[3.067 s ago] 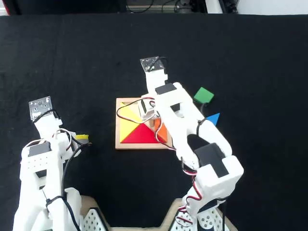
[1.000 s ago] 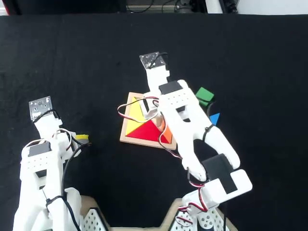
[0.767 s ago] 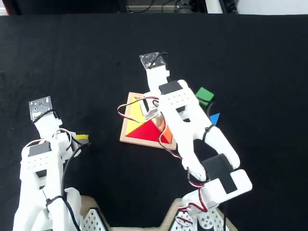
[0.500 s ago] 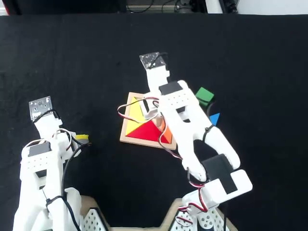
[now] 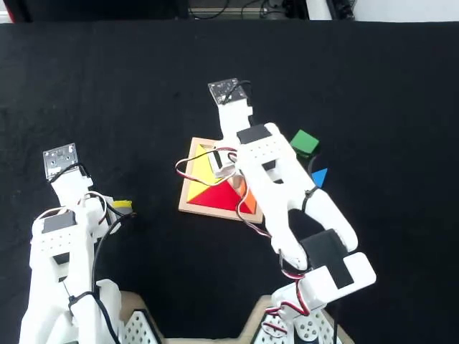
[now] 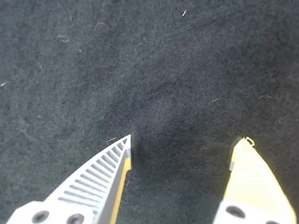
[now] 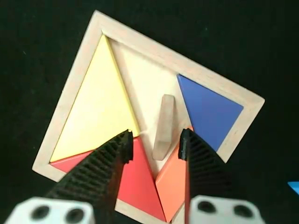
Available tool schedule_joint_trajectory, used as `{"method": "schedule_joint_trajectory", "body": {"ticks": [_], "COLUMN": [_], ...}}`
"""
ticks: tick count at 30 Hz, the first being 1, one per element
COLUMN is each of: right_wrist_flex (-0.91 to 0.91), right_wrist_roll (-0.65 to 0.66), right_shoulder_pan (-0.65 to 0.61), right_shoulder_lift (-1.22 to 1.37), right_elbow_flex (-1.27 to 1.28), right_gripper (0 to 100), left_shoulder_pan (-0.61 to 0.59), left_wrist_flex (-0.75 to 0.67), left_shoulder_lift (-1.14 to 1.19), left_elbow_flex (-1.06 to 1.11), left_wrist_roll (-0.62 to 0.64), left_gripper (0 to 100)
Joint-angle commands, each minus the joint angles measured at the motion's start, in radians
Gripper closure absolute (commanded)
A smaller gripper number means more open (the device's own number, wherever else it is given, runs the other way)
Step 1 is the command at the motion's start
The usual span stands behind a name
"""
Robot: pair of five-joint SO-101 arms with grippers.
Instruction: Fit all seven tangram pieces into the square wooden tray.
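From the high view, the square wooden tray (image 5: 208, 212) sits skewed near the middle of the black desk (image 5: 373, 79), with the right arm (image 5: 276, 172) stretched over it. We make out a yellow triangle (image 5: 201, 172) and a red triangle (image 5: 215, 195) inside. A green piece (image 5: 305, 142) and a small blue triangle (image 5: 318, 176) lie on the cloth just beyond the arm, outside the tray. The left claw (image 5: 118, 206) sits well apart, near the desk's left side.

In the left wrist view, that claw's fingers are spread wide over bare cloth, with nothing between them.

In the right wrist view, the right claw (image 7: 154, 137) hangs over the tray, spread and holding nothing. Yellow, red, an orange piece (image 7: 170, 182) and a larger blue triangle (image 7: 205, 109) lie flat. A pale wooden piece (image 7: 164, 121) stands on edge in the bare middle, its near end between the fingertips but touching neither.

We judge four pieces seated, one in the tray but not laid down, and two waiting outside.
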Motion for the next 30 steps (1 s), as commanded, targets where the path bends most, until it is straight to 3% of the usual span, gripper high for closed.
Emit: {"method": "schedule_joint_trajectory", "body": {"ticks": [1,10,16,30], "right_wrist_flex": [-0.021,-0.015,-0.014,0.06], "right_wrist_roll": [0.009,0.009,0.009,0.009], "right_shoulder_pan": [0.017,0.011,-0.035,-0.06], "right_shoulder_lift": [0.008,0.107,0.105,0.104], "right_elbow_flex": [-0.013,-0.074,-0.076,-0.151], "right_gripper": [82.9,83.4,90.4,90.3], "left_shoulder_pan": [0.012,0.012,0.012,0.012], "left_wrist_flex": [-0.003,-0.003,-0.005,-0.005], "left_shoulder_lift": [-0.008,-0.008,-0.008,-0.008], "left_elbow_flex": [-0.005,-0.005,-0.005,-0.005], "left_wrist_roll": [-0.014,-0.014,-0.014,-0.014], "left_gripper": [67,67,67,67]}}
